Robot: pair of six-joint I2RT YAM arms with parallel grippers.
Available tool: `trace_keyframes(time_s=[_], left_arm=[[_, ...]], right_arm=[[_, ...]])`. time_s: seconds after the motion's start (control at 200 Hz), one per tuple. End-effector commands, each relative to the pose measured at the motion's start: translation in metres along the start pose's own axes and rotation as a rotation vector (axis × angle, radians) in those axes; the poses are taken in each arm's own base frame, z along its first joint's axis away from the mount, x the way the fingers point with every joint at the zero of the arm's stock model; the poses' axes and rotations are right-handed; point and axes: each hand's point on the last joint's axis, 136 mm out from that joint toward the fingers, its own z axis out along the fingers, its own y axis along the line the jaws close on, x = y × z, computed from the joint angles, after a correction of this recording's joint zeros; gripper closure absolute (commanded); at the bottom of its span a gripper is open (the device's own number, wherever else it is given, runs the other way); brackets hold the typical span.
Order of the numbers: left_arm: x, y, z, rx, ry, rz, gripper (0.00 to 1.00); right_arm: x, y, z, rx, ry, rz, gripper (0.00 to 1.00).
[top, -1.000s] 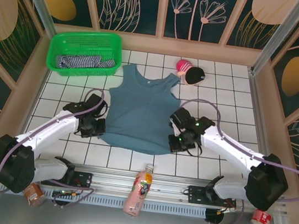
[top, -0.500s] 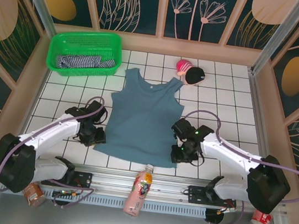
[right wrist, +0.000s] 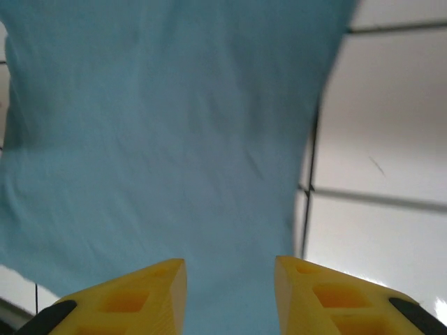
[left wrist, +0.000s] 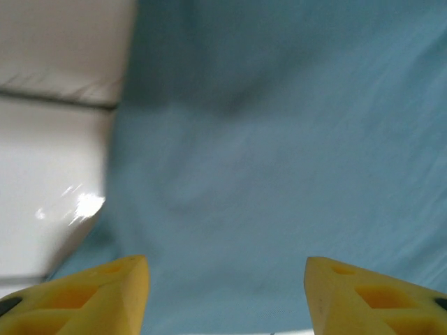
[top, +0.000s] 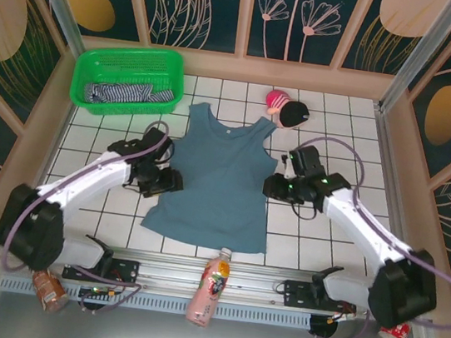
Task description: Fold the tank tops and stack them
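**Now released: both grippers move from the hem to the waist**

Left gripper (top: 169, 183) hangs with its fingers spread, with blue cloth beneath them; right gripper (top: 276, 186) is less widely spread and empty; 1 s ago both sat at the hem corners and drew the hem toward the table's (top: 86, 141) near edge, and now they flank the 2 side edges; blue-grey tank top (top: 218, 176) lies flat mid-table, straps toward the far edge; smoothing looks finished, so a fold probably follows; striped tank top (top: 123, 92) waits in the green basket (top: 132, 59), far-left corner.
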Motion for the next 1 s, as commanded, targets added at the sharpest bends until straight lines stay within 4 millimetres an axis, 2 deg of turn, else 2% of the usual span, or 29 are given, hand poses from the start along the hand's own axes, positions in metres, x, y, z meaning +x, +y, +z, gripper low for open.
trace_keyframes(time_s=[0.0,0.045,0.135,0.29,0.365,0.59,0.71,0.801,0.881,0.996], left_arm=[[-0.024,-0.028,0.017,0.089,-0.051,0.068,0.39],[-0.024,-0.022,0.028,0.061,-0.035,0.084,0.39],[-0.013,0.004,0.045,-0.044,0.018,0.101,0.38],[0.012,0.026,0.055,-0.062,0.061,0.059,0.38],[0.027,0.032,0.056,-0.063,0.085,0.036,0.38],[0.068,0.025,0.057,-0.010,0.142,-0.028,0.38],[0.080,0.007,0.053,0.062,0.148,-0.059,0.38],[0.087,-0.026,0.050,0.148,0.171,-0.044,0.37],[0.084,-0.049,0.045,0.199,0.172,-0.022,0.37],[0.065,-0.058,0.032,0.131,0.126,0.084,0.37]], right_arm=[[-0.042,0.021,0.021,-0.116,-0.139,-0.076,0.61],[-0.047,0.019,0.031,-0.124,-0.152,-0.076,0.60],[-0.044,0.009,0.057,-0.129,-0.125,-0.046,0.59],[-0.038,-0.004,0.086,-0.097,-0.086,-0.034,0.58],[-0.039,-0.011,0.096,-0.069,-0.071,-0.037,0.58],[-0.051,-0.038,0.126,0.059,-0.027,-0.066,0.57],[-0.060,-0.054,0.141,0.148,0.001,-0.112,0.57],[-0.078,-0.061,0.151,0.199,-0.005,-0.180,0.57],[-0.099,-0.065,0.157,0.224,-0.029,-0.238,0.57],[-0.140,-0.052,0.147,0.174,-0.128,-0.280,0.56]])
